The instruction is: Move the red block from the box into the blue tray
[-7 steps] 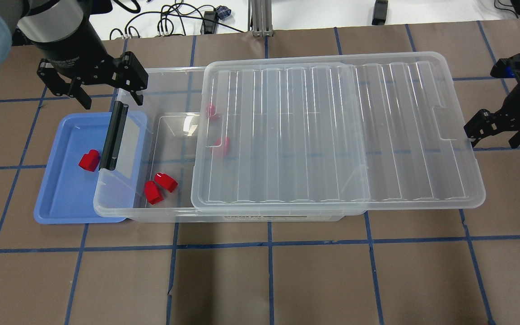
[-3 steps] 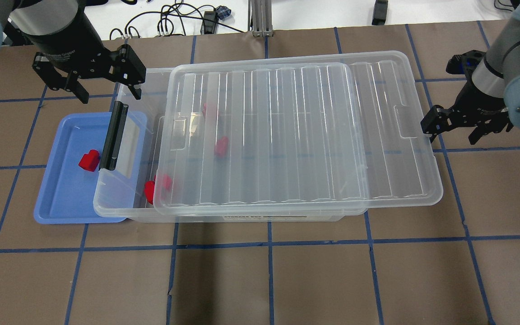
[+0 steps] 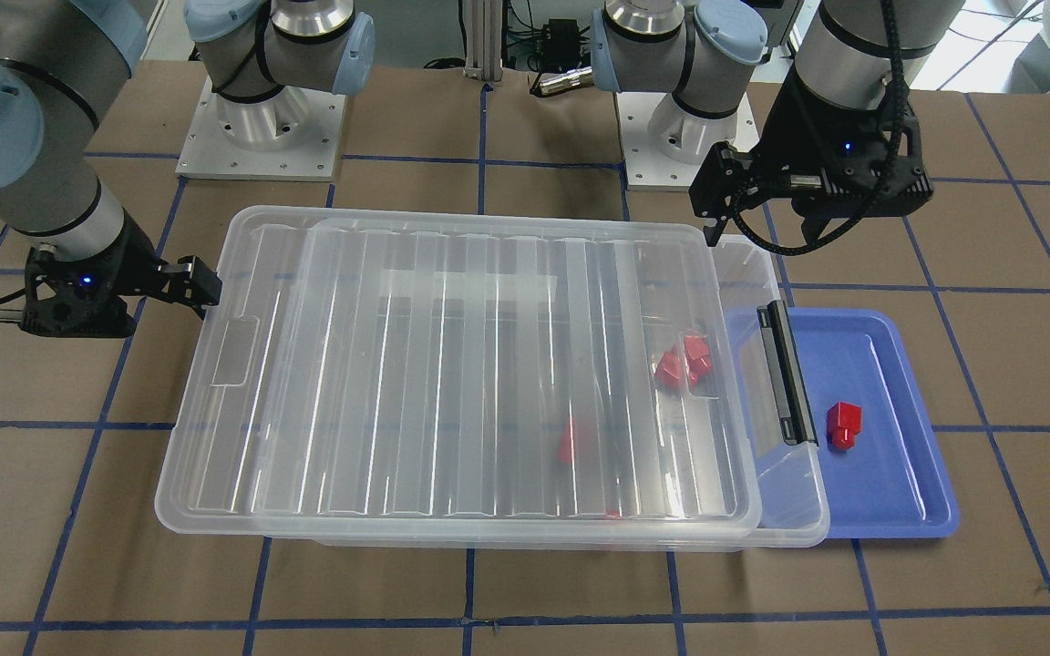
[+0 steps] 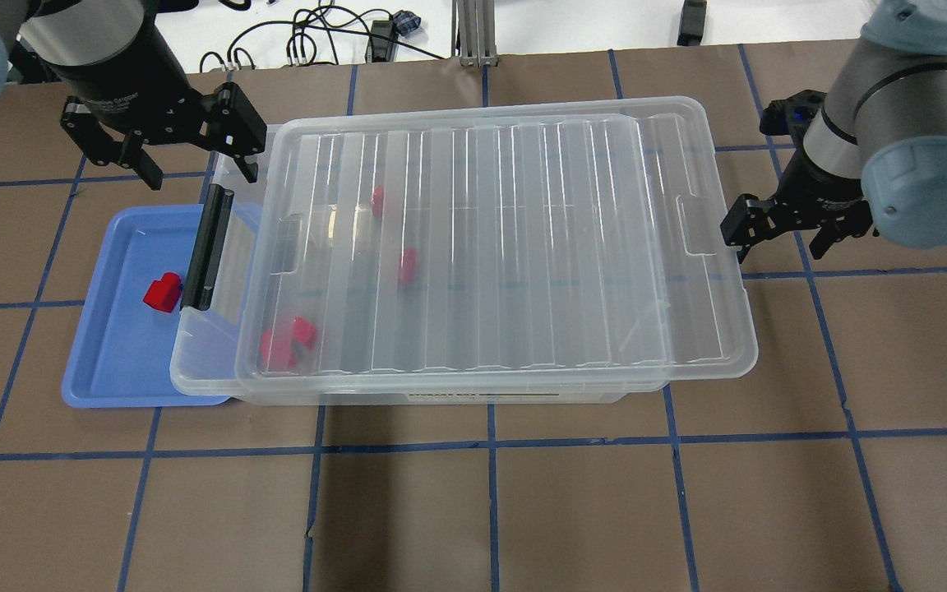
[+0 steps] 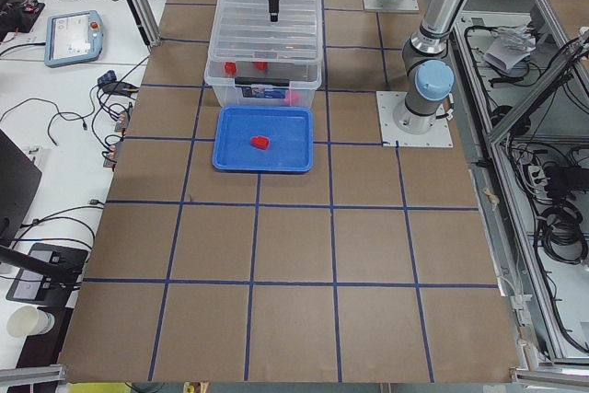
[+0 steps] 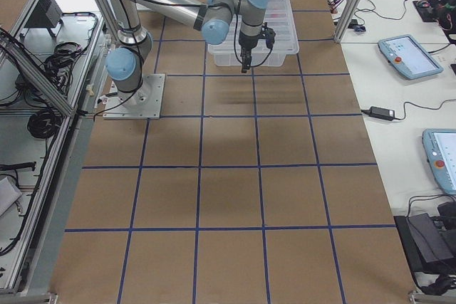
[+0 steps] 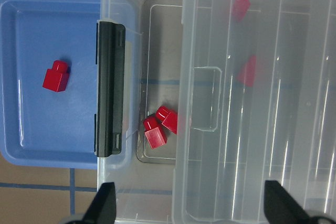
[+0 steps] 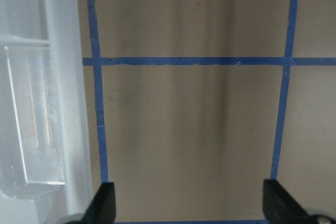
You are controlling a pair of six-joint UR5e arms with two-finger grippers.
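Note:
One red block [image 4: 163, 293] lies in the blue tray [image 4: 103, 362], left of the box [image 4: 441, 393]; it also shows in the left wrist view [image 7: 56, 76]. The ribbed lid [image 4: 523, 247] covers most of the box. Several more red blocks lie inside under it, a pair [image 4: 286, 344] near the front left, also in the left wrist view [image 7: 160, 126]. My left gripper [image 4: 198, 174] is open and empty above the box's back-left corner. My right gripper [image 4: 782, 247] is open and empty at the lid's right edge.
The black latch bar [image 4: 206, 249] on the box's left end overhangs the tray's right side. Cables and a metal post [image 4: 469, 33] lie beyond the table's back edge. Brown table with blue tape lines [image 4: 490, 493] stretches in front.
The lid has slid left over the box and now covers the pair of red blocks. My right arm moved left along with it. My left gripper stayed about where it was.

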